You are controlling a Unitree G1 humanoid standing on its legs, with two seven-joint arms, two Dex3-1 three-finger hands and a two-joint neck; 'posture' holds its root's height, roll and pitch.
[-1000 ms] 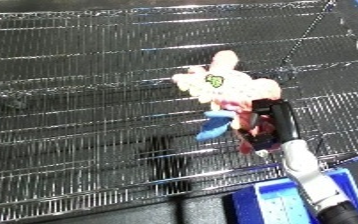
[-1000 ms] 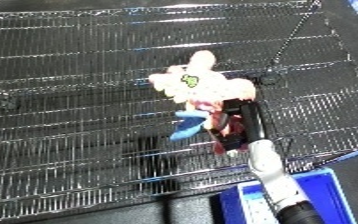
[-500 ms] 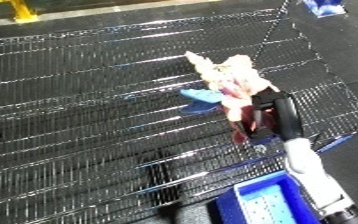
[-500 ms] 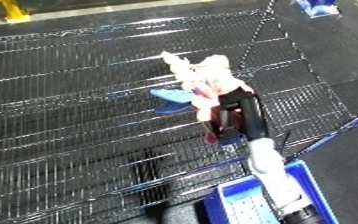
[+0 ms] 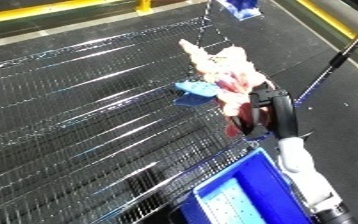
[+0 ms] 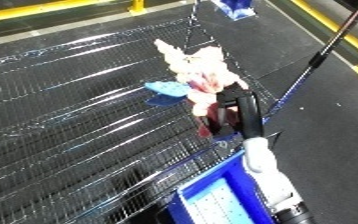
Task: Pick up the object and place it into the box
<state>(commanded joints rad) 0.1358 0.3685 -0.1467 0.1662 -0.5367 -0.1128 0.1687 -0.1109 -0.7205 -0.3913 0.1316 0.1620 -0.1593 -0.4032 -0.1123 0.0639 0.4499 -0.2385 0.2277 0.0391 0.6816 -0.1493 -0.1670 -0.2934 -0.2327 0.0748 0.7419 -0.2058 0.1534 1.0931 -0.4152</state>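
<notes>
right hand (image 5: 266,111): fingers curled round the plush toy (image 5: 224,75), holding it up
plush toy: pale pink with blue parts, above the wire rack (image 5: 78,115), near its right edge
blue bin (image 5: 255,192): below the rack's lower right corner

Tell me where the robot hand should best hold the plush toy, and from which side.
Probably the lower body of the toy, from the near right, as the right robot hand grips it now. That part is the thickest. The pale top and the blue piece stick out thin and floppy, so they look poorer holds.
</notes>
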